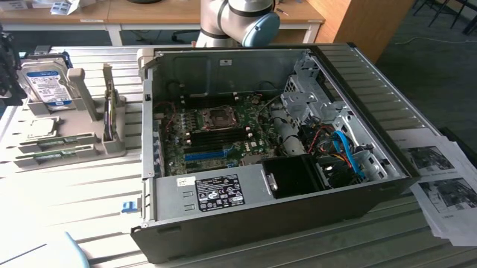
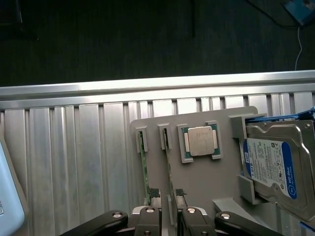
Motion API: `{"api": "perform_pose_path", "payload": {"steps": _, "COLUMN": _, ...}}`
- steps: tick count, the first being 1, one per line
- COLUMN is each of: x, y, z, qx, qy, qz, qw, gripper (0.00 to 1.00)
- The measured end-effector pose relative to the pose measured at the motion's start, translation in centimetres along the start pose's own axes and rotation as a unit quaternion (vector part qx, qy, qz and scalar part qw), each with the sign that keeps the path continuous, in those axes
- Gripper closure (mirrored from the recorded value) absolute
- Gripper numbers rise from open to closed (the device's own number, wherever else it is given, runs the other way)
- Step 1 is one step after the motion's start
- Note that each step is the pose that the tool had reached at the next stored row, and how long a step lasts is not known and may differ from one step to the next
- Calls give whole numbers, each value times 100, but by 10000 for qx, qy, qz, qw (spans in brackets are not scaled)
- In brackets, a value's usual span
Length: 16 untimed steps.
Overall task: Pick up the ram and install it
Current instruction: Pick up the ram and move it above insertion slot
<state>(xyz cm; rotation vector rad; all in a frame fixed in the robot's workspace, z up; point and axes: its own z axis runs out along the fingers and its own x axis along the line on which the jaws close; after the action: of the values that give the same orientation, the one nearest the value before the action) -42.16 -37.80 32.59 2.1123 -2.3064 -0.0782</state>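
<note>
Pincer poised over a ram stick in its holder tray.

The long, thin green circuit-board ram stick (image 2: 169, 162) stands on edge in a slot of the flat grey plastic tray (image 2: 202, 182), just beside its twin green stick (image 2: 144, 162) and near the square silver processor chip (image 2: 201, 141). The black two-finger gripper (image 2: 167, 192) hangs over one end of it, set narrow, one pad either side with a sliver of gap, gripping nothing. I'd judge the stick light and stiff but brittle: best pinched gently on its flat faces near the upper edge and drawn out straight.
</note>
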Motion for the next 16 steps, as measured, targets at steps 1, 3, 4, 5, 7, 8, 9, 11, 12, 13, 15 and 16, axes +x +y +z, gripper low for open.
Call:
{"api": "perform_pose_path", "payload": {"steps": 1, "x": 0, "y": -1, "z": 14, "qx": 0, "qy": 0, "qz": 0, "qw": 10000, "gripper": 77}}
{"api": "perform_pose_path", "payload": {"steps": 3, "x": 1, "y": -2, "z": 41, "qx": 1, "qy": 0, "qz": 0, "qw": 10000, "gripper": 77}}
{"api": "perform_pose_path", "payload": {"steps": 4, "x": 1, "y": -3, "z": 53, "qx": 1, "qy": 0, "qz": 0, "qw": 10000, "gripper": 77}}
{"api": "perform_pose_path", "payload": {"steps": 5, "x": 2, "y": -3, "z": 64, "qx": 1, "qy": 0, "qz": 0, "qw": 10000, "gripper": 77}}
{"api": "perform_pose_path", "payload": {"steps": 7, "x": 2, "y": -4, "z": 84, "qx": 1, "qy": 0, "qz": 0, "qw": 10000, "gripper": 77}}
{"api": "perform_pose_path", "payload": {"steps": 8, "x": 3, "y": -5, "z": 93, "qx": 1, "qy": 0, "qz": 0, "qw": 10000, "gripper": 77}}
{"api": "perform_pose_path", "payload": {"steps": 9, "x": 3, "y": -5, "z": 102, "qx": 1, "qy": 0, "qz": 0, "qw": 10000, "gripper": 77}}
{"api": "perform_pose_path", "payload": {"steps": 11, "x": 3, "y": -6, "z": 118, "qx": 1, "qy": 0, "qz": 0, "qw": 10000, "gripper": 77}}
{"api": "perform_pose_path", "payload": {"steps": 12, "x": 4, "y": -6, "z": 124, "qx": 0, "qy": 0, "qz": 0, "qw": 10000, "gripper": 77}}
{"api": "perform_pose_path", "payload": {"steps": 13, "x": 5, "y": -7, "z": 132, "qx": 0, "qy": 0, "qz": 0, "qw": 10000, "gripper": 77}}
{"api": "perform_pose_path", "payload": {"steps": 15, "x": 6, "y": -8, "z": 151, "qx": 0, "qy": 0, "qz": 0, "qw": 10000, "gripper": 77}}
{"api": "perform_pose_path", "payload": {"steps": 16, "x": 7, "y": -8, "z": 161, "qx": 0, "qy": 0, "qz": 0, "qw": 10000, "gripper": 77}}
